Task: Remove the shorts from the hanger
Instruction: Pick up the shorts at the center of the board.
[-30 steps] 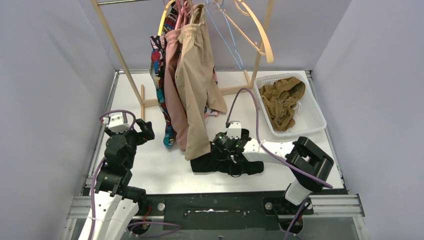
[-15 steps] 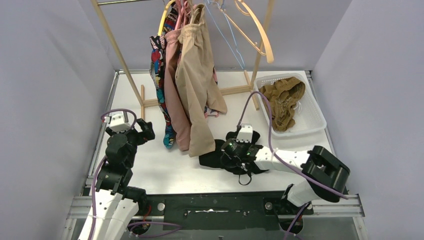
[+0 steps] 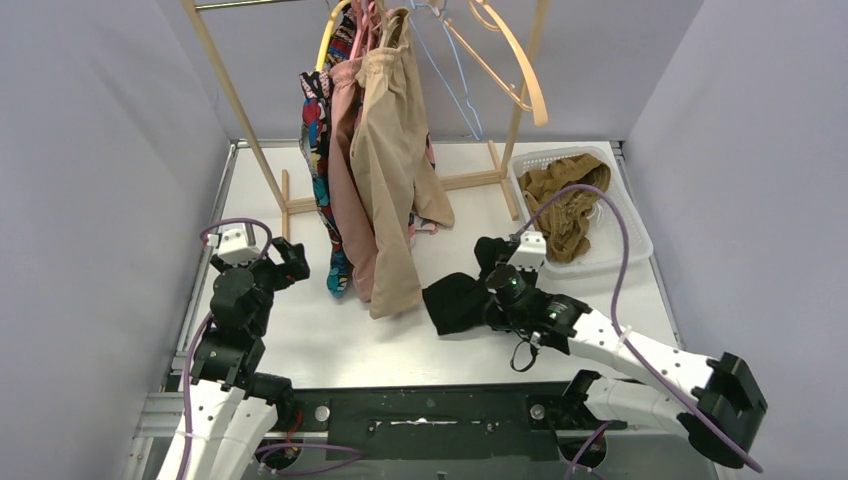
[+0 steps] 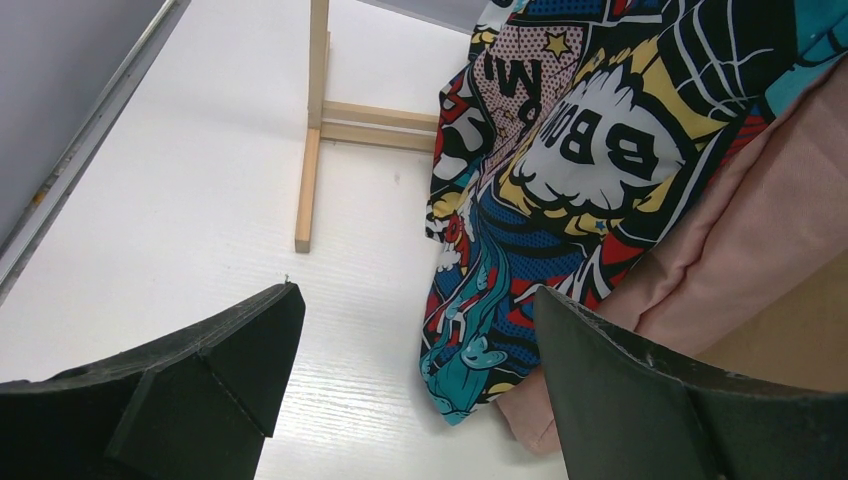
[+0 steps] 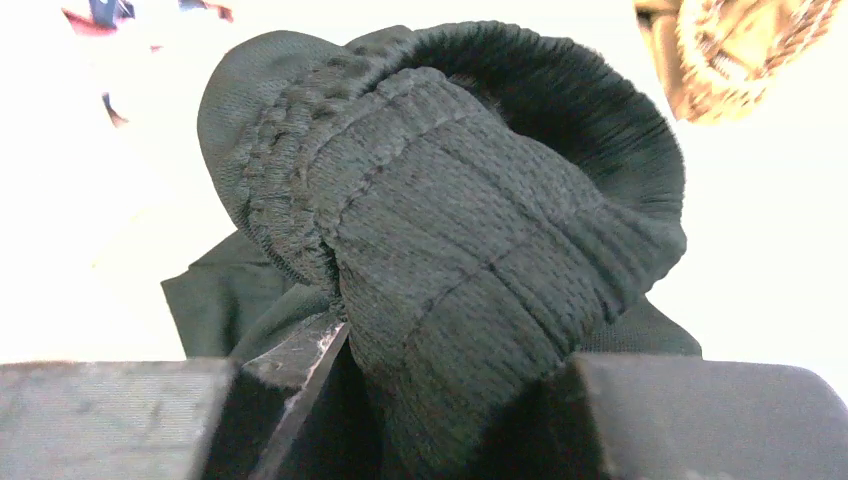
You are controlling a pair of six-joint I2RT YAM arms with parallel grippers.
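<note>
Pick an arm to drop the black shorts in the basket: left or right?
Right, probably. The right gripper is shut on the black shorts, and the basket sits on its side. The left gripper hangs open by the hanging comic-print shorts.

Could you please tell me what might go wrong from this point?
The right gripper pinches the bunched waistband of the black knit shorts, so they could slip free or drag across the white table. Its purple cable loops over the white basket holding mustard-brown shorts and might snag its rim.
</note>
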